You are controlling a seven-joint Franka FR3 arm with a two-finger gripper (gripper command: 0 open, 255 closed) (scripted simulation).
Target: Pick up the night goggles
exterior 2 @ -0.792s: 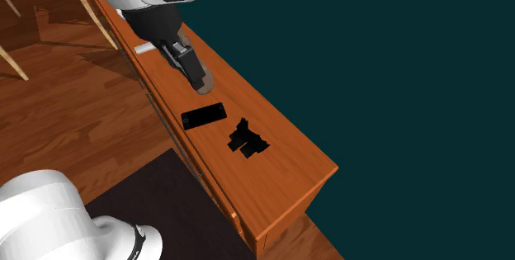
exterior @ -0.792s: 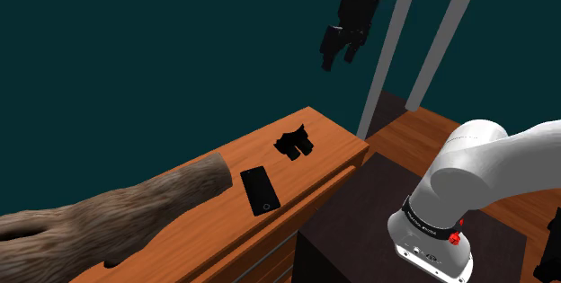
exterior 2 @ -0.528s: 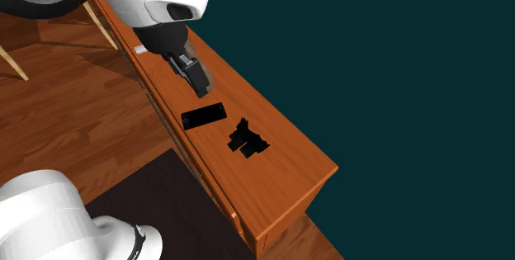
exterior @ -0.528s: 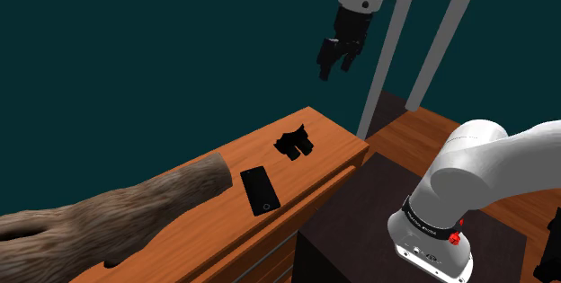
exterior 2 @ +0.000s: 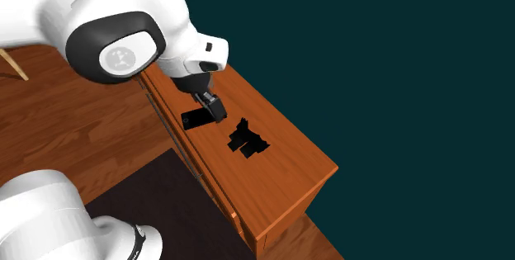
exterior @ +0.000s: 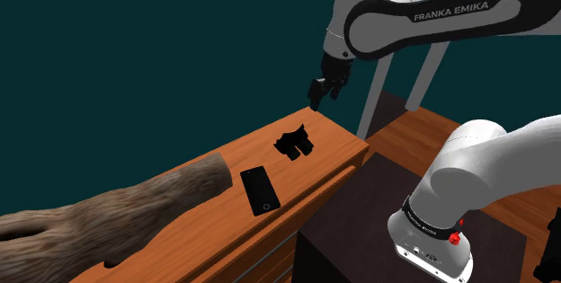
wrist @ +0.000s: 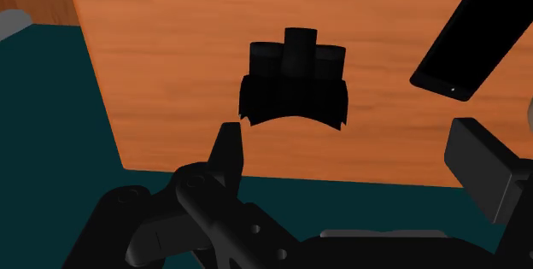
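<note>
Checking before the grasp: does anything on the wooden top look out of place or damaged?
Nothing looks spilled or broken; the night goggles and phone lie flat. The one oddity: a big bark-covered log lying along the same wooden top.

A plain dark teal wall (exterior: 135,39) stands behind a long orange-brown wooden dresser (exterior: 337,142), whose drawer fronts face a floor (exterior 2: 82,134) of reddish wooden boards. A dark brown block stands on the floor just in front of the dresser. Two grey slanted legs (exterior: 426,75) rise past the dresser's end, near the wall.
</note>
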